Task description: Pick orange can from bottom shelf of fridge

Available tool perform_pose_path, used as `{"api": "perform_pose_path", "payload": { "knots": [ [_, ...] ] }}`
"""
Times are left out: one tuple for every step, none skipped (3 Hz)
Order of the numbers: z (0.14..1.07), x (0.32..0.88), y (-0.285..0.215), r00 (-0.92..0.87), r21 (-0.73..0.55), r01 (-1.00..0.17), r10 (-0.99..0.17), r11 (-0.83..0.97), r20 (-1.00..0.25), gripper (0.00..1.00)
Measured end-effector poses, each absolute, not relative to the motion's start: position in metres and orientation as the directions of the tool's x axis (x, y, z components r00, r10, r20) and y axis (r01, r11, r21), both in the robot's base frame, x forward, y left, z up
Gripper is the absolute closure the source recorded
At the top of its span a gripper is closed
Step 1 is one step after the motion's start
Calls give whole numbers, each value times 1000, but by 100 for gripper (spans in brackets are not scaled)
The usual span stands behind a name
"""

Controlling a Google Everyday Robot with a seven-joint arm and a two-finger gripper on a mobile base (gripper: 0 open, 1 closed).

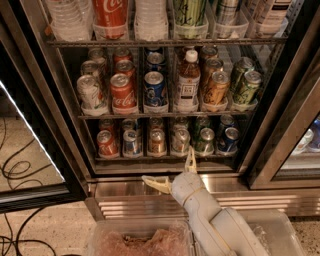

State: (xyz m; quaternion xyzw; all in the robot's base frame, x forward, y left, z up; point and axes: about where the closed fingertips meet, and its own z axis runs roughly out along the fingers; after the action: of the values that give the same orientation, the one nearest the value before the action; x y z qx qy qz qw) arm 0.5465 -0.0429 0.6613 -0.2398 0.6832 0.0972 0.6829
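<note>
Gripper [170, 170] spread wide, just below bottom shelf [125, 159]; orange can [157, 142] seemingly untouched

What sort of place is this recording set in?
Probably a shop or office pantry: a glass-door display fridge full of cans, cables on a speckled floor. The open gripper hovers below the bottom shelf.

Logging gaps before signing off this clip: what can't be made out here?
Camera view only.
- Cans behind the orange can and its neighbours on the bottom shelf: hidden by that front row.
- Top-rack drinks: cut off by the upper edge.
- Arm behind the open gripper, which is below that shelf: cut off by the bottom edge.
</note>
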Motion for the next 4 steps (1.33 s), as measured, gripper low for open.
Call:
{"api": "perform_pose_path", "payload": {
  "knots": [
    [653, 560, -39, 24, -188, -428, -196, 884, -980, 0],
    [651, 565, -44, 32, -231, -393, -237, 890, -971, 0],
    [646, 575, -36, 29, -232, -366, -238, 901, -971, 0],
    [649, 581, -38, 57, -288, -322, -285, 902, -957, 0]
  ]
}}
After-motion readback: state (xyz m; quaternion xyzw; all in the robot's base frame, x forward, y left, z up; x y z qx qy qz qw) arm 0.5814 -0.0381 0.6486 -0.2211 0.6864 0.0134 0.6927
